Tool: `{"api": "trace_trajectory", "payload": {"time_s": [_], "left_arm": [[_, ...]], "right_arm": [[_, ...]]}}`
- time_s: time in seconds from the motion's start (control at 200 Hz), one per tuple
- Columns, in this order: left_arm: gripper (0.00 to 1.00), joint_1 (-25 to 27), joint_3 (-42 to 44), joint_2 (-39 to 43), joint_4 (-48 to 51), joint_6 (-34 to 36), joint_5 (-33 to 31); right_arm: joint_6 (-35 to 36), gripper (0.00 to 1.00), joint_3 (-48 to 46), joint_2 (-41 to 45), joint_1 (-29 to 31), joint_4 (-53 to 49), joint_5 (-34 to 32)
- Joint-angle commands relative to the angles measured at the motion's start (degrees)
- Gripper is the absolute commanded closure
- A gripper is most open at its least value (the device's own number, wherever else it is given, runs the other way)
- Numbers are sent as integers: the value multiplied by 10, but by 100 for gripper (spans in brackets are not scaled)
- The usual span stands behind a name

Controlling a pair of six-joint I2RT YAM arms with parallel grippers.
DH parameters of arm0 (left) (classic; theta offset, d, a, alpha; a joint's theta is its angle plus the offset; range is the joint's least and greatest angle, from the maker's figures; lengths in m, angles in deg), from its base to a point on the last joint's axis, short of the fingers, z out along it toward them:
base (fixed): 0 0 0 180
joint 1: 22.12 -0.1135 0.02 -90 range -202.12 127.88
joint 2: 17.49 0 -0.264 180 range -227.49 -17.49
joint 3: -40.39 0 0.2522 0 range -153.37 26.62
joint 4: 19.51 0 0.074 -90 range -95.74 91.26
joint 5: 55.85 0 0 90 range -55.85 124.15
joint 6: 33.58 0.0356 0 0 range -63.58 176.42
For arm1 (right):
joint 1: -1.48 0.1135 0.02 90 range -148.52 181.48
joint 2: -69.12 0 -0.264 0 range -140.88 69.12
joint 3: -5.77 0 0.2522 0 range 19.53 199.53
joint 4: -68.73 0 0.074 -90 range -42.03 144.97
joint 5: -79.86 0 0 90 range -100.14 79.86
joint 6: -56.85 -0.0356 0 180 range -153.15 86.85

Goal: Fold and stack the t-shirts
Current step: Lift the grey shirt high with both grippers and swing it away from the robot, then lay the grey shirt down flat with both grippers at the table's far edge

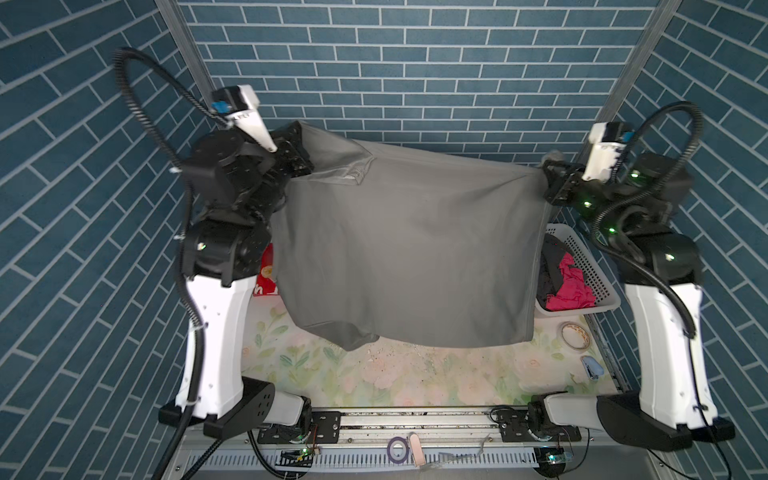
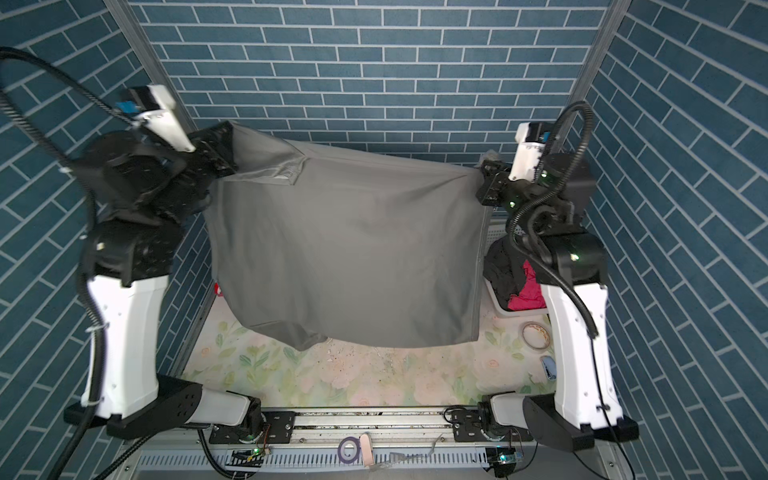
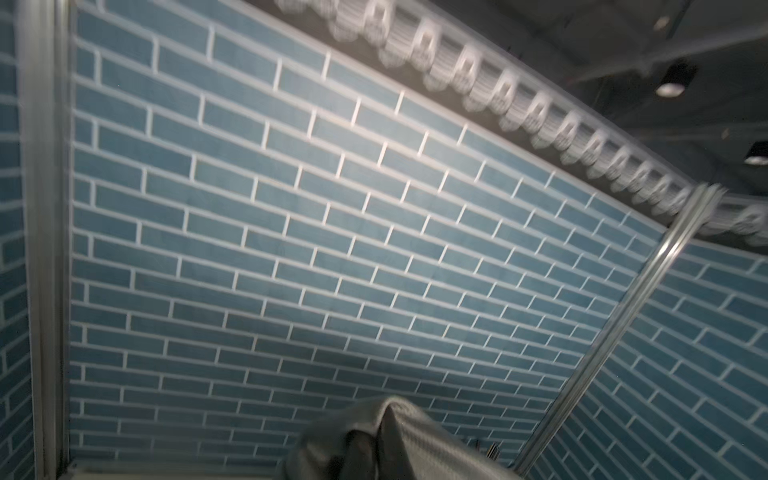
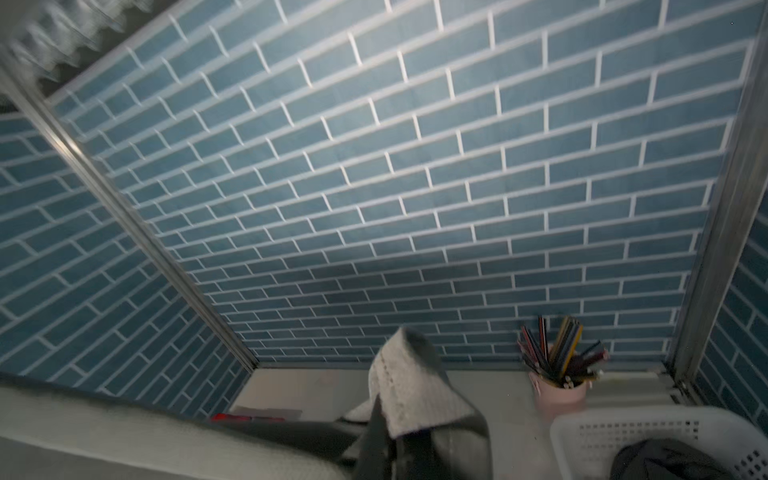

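Note:
A plain dark grey t-shirt (image 1: 407, 249) (image 2: 345, 245) hangs spread wide in the air above the table, seen in both top views. My left gripper (image 1: 297, 143) (image 2: 224, 143) is shut on its upper left corner. My right gripper (image 1: 548, 172) (image 2: 484, 172) is shut on its upper right corner. In the left wrist view grey cloth (image 3: 399, 436) is bunched over the jaws. The right wrist view shows a folded-over corner (image 4: 415, 390) sticking out of the shut jaws. A red printed package (image 1: 266, 272) peeks out beneath the left arm. Dark (image 1: 552, 259) and magenta (image 1: 569, 286) t-shirts lie in the basket.
The white perforated basket (image 1: 582, 253) (image 4: 623, 432) stands at the table's right side. A tape roll (image 1: 574, 334) and a small blue object (image 1: 592, 368) lie in front of it. A pink cup of pencils (image 4: 559, 386) stands at the back. The floral tablecloth (image 1: 374, 374) shows below the hanging shirt.

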Motion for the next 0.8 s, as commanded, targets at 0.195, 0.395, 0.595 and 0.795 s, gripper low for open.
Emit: {"api": "trace_trajectory", "payload": {"time_s": [0.195,0.395,0.595,0.795], "left_arm": [[100,3,368,-179,-180,-84,43],[100,4,348,-301,-198,-81,40],[100,-1,282,-368,-174,-76,35],[100,-12,240,-373,-145,-76,36]], "right_arm": [[20,100,-245,-210,-9,121,31],[30,100,-192,-354,-12,131,37],[34,100,-140,-429,-20,123,41],[38,100,-129,-425,-42,115,33]]}}
